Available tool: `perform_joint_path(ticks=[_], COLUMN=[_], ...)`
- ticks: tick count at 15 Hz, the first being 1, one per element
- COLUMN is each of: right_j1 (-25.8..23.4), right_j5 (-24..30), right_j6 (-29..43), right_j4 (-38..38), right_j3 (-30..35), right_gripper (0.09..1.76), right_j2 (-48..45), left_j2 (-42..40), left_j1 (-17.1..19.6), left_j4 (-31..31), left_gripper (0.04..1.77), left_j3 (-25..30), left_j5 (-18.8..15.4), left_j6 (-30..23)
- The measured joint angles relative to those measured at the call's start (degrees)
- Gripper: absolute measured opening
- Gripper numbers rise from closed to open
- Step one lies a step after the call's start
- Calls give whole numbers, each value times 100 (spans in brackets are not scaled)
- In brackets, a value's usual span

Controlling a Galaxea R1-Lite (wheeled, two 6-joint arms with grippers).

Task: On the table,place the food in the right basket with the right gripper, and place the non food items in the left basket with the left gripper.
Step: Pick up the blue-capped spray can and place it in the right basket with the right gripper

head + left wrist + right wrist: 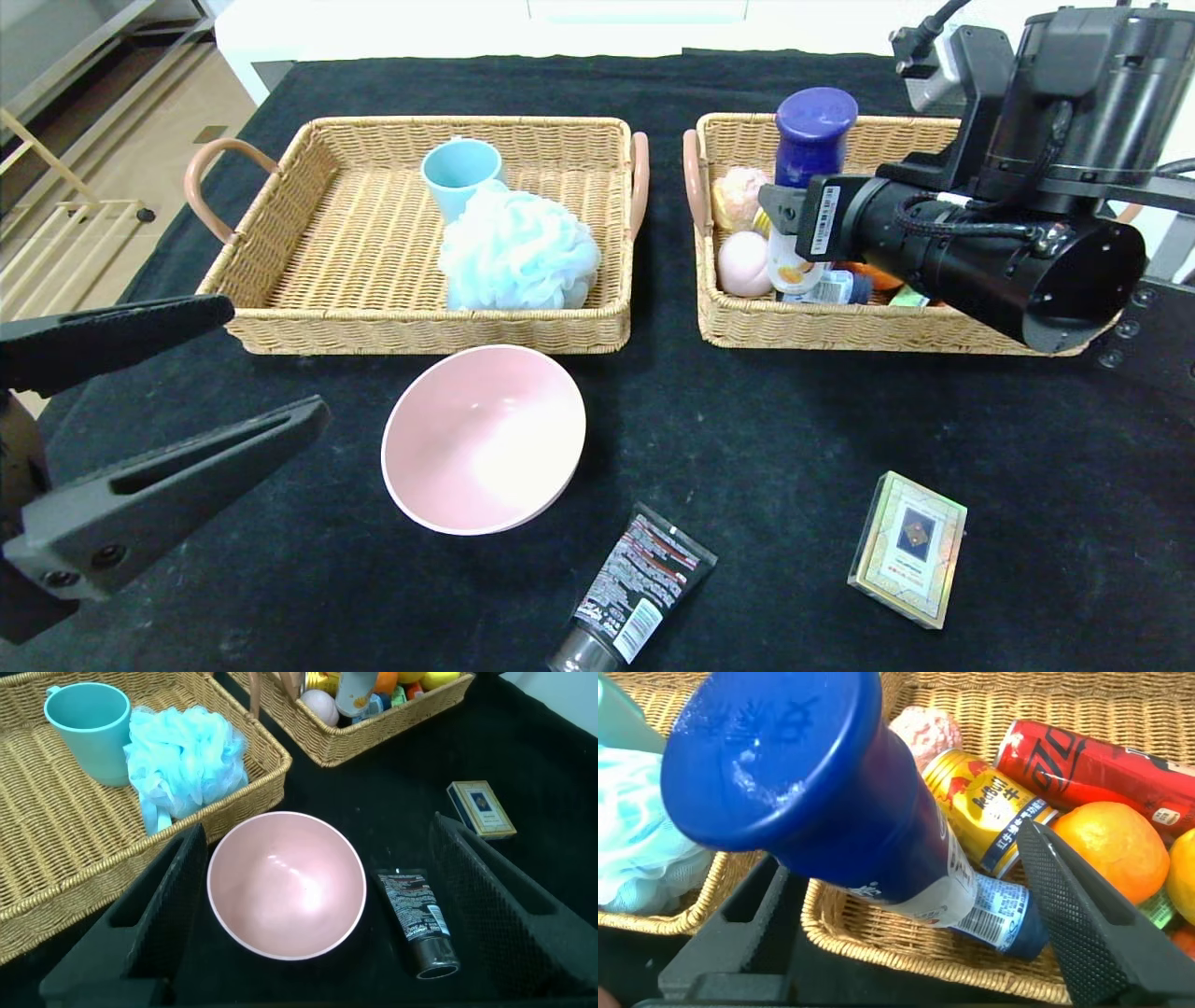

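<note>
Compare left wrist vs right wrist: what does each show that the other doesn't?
Left wrist only: pink bowl between the open left end effector fingers, black tube, card box, teal cup.
Right wrist only: gold can, red can, and the right end effector around the blue-capped bottle, fingers apart.
Both: orange, blue bath pouf, both wicker baskets.
</note>
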Motion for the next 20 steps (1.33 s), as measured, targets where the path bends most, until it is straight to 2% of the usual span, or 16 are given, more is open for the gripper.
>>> perform_joint_path(ticks=[3,14,20], right_j1=[144,647,703], right_j5=[-5,-62,-66], right_j6=[0,39,85], right_j4=[-2,-69,-48], right_j3=[254,2004,2817], right_gripper=[161,168,170], right_j2=[-151,-1174,-1690], left_j2=[11,88,121], left_j1=[0,-9,-17], left_j4=[0,2,7], left_gripper=[172,172,172], left_j3=[0,48,63], left_j5=[0,-5,-6], left_j6=[2,27,29])
